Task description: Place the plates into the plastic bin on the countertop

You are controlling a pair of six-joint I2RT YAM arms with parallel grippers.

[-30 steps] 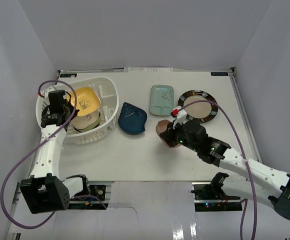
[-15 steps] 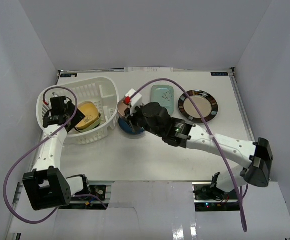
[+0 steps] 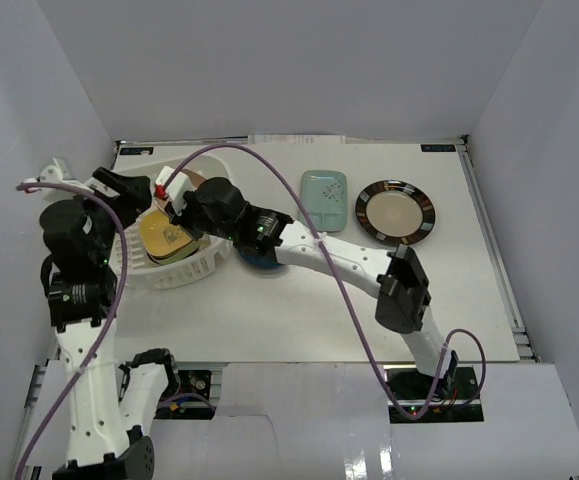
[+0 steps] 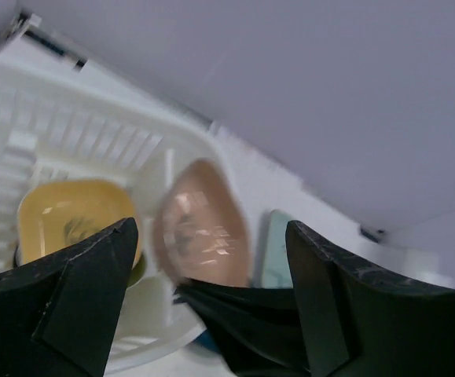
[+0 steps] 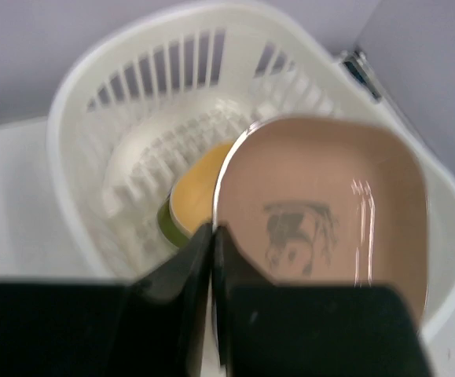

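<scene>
My right gripper (image 5: 212,236) is shut on the rim of a brown rounded-square plate (image 5: 321,228), held tilted over the white slotted plastic bin (image 5: 133,71). In the bin lies a yellow plate (image 5: 199,188) on top of a green one (image 5: 166,224). From above, the right gripper (image 3: 184,200) reaches over the bin (image 3: 214,245) from the right. My left gripper (image 3: 129,195) hovers open at the bin's left rim, empty. Through its jaws I see the brown plate (image 4: 199,232) and the yellow plate (image 4: 74,224).
A dark blue leaf-shaped plate (image 3: 259,258) lies just right of the bin, partly under the right arm. A pale teal rectangular plate (image 3: 324,197) and a round black-rimmed plate (image 3: 396,212) sit further right on the countertop (image 3: 299,310). White walls enclose the table.
The right arm swung left, carrying the brown plate from mid-table to over the bin. The left gripper opened, left the yellow plate in the bin and rose away.
</scene>
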